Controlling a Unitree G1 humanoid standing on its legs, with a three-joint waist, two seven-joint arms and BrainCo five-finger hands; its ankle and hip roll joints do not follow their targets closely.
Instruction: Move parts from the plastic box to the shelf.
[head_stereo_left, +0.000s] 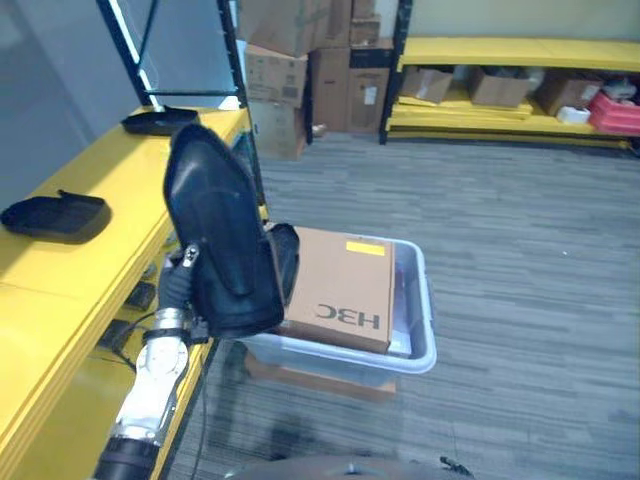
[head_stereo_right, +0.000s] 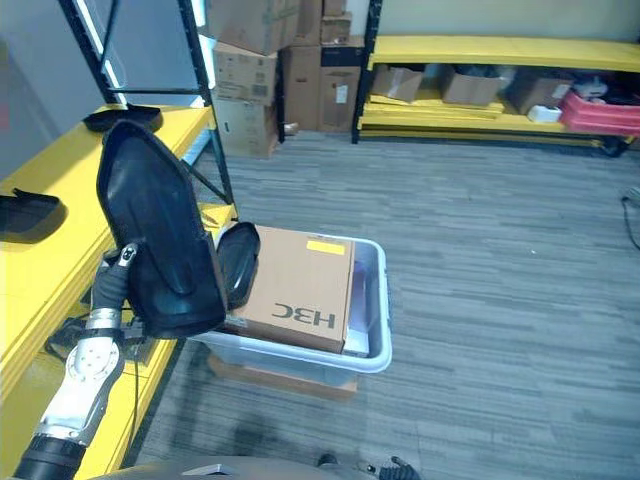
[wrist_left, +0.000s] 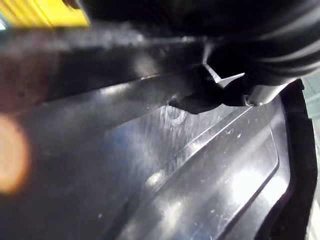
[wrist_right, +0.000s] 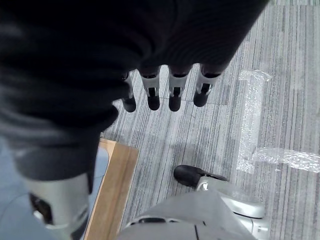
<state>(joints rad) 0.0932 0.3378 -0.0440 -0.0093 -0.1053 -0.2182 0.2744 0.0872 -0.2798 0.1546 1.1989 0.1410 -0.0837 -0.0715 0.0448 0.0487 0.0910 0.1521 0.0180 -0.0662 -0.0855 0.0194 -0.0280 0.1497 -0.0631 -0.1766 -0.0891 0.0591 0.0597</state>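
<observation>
My left hand (head_stereo_left: 178, 286) is shut on a large black moulded plastic part (head_stereo_left: 215, 235), held upright between the yellow shelf (head_stereo_left: 90, 270) and the plastic box (head_stereo_left: 425, 345). Seen from the left wrist, the part's glossy ribbed face (wrist_left: 175, 175) sits right against the hand. The pale translucent box stands on the floor and holds a brown cardboard carton (head_stereo_left: 340, 285) and another black part (head_stereo_left: 287, 255) at its left end. Two black parts (head_stereo_left: 55, 215) (head_stereo_left: 160, 120) lie on the shelf top. My right hand (wrist_right: 160, 92) hangs over the floor with straight, empty fingers.
A black shelf upright (head_stereo_left: 245, 130) rises just behind the held part. The box rests on a low cardboard box (head_stereo_left: 320, 380). Stacked cardboard boxes (head_stereo_left: 320, 60) and a second yellow shelf (head_stereo_left: 520, 55) with cartons and a red crate (head_stereo_left: 615, 112) line the far wall.
</observation>
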